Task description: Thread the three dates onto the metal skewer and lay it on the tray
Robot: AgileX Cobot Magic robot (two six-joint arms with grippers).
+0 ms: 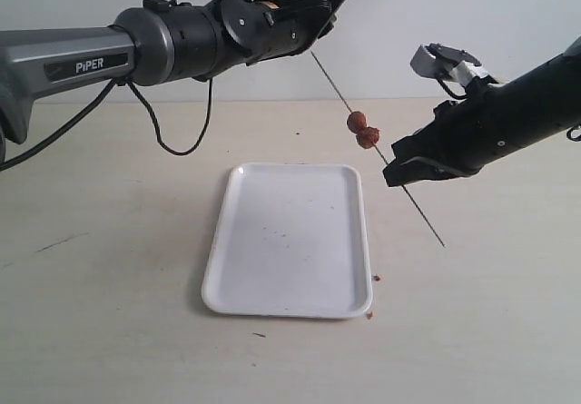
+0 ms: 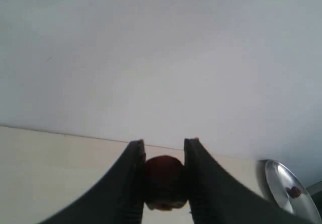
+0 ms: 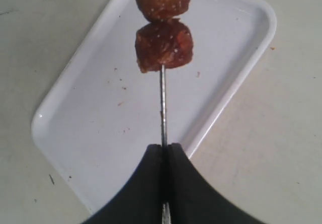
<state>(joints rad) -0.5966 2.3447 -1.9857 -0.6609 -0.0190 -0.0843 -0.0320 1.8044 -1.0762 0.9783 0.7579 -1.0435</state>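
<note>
Exterior view. High on the left, well above the counter (image 1: 109,313): left gripper (image 1: 334,4), fingers drawn in, its load hard to make out from here. On the right: right gripper (image 1: 399,170), clenched on the skewer (image 1: 331,81). Skewer held slanting in the air, upper end close under the left gripper, lower end pointing down past the tray's right rim without reaching the counter. Threaded on it, between the two grippers and touching each other: upper date (image 1: 358,120) and lower date (image 1: 368,137), the lower one just above the right gripper. Flat on the counter below: tray (image 1: 290,241), bare apart from dark specks. A few crumbs (image 1: 369,314) beside its near right corner.

Left wrist view. Left gripper (image 2: 164,144) grasping the third date (image 2: 163,176), pinched between both fingers (image 2: 136,178), dark red against the pale counter (image 2: 151,58). No sight of the skewer here; whether its tip touches this date, impossible to tell.

Right wrist view. Right gripper (image 3: 165,148) shut tight around the skewer (image 3: 162,108), no gap left between the fingers. Further along the rod, clear of the gripper: lower date (image 3: 163,45), then upper date (image 3: 161,0) pressed against it, partly cut off by the frame edge. Behind them, the tray (image 3: 90,113) on the counter (image 3: 271,133), lying well below the dates.
</note>
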